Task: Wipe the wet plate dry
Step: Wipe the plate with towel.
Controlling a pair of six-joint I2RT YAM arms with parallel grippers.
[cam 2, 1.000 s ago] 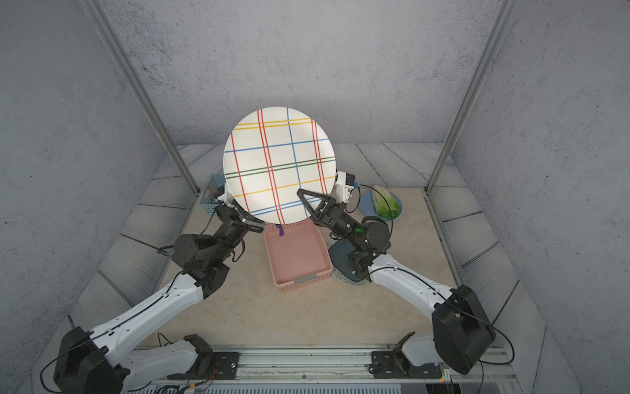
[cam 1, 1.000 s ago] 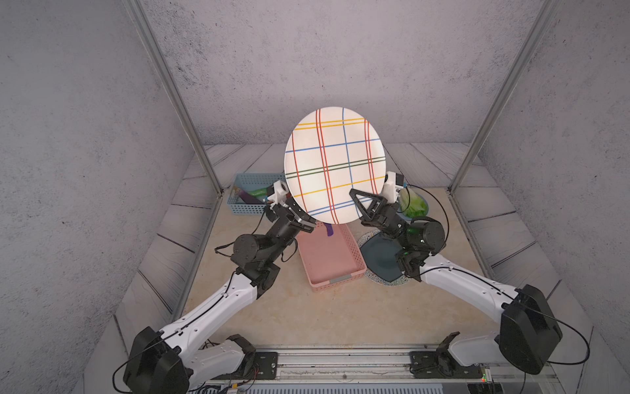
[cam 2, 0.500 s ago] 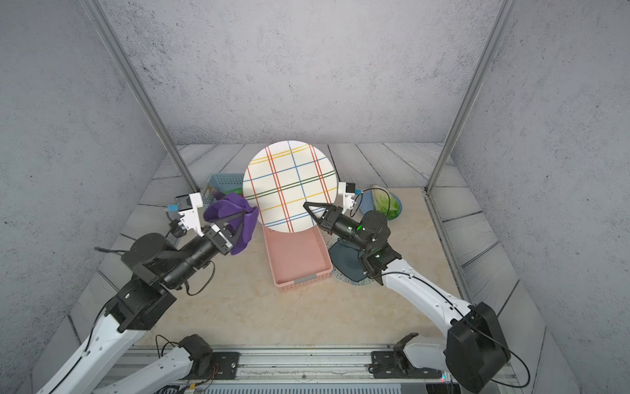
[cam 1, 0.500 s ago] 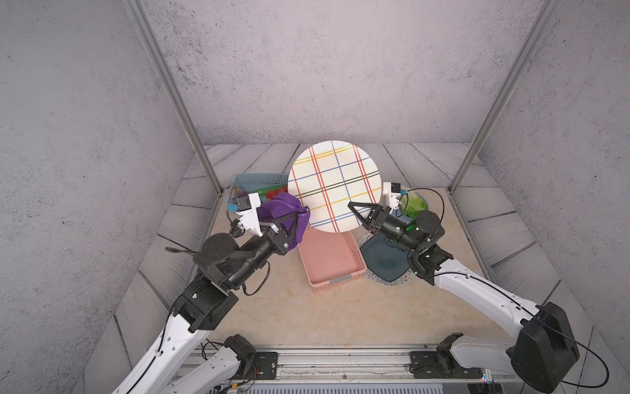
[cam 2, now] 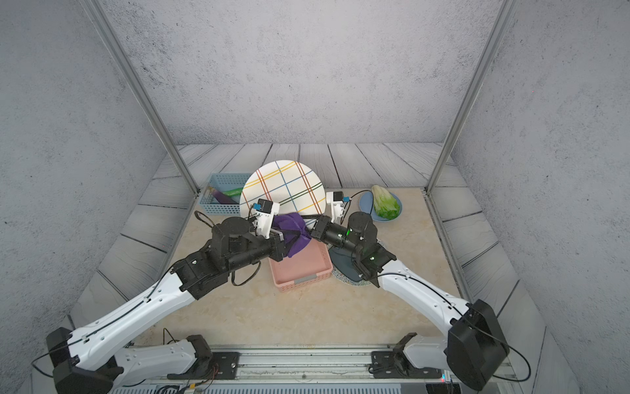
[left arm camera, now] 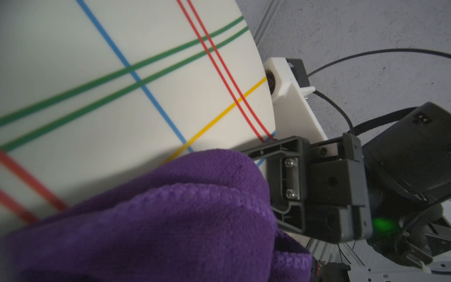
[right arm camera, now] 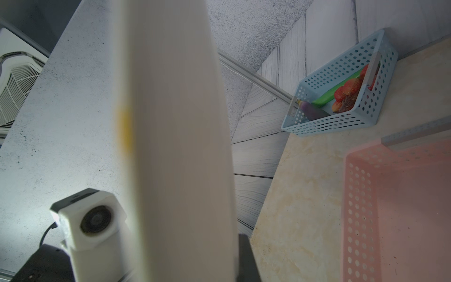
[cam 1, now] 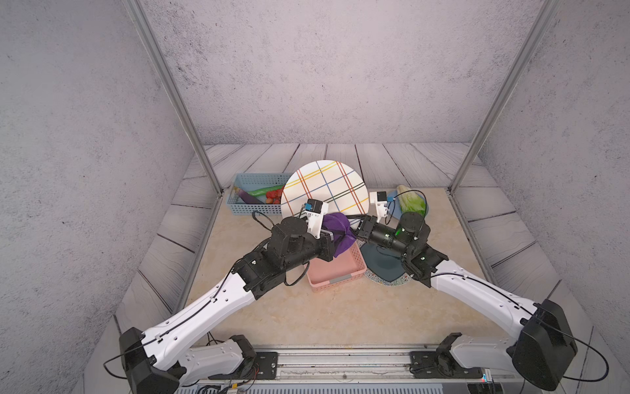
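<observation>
Holding plate [cam 1: 324, 187] upright in mid-air, cloth [cam 1: 335, 225] against lower face.
Clamps smooth round lower rim tight in right gripper [cam 1: 354, 232], above pink perforated basket [cam 1: 335, 273]; bunches fuzzy purple cloth in closed left gripper [cam 1: 339, 236]; leaves open air above top edge.

My arms [cam 1: 218, 300] are white shells with black joints, thin black cables [left arm camera: 380, 50], white wrist cameras [cam 1: 315, 208] and a green light [cam 1: 397, 233].

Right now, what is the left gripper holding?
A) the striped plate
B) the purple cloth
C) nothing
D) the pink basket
B: the left gripper is shut on the purple cloth, bunched at the lower edge of the striped plate.
</observation>
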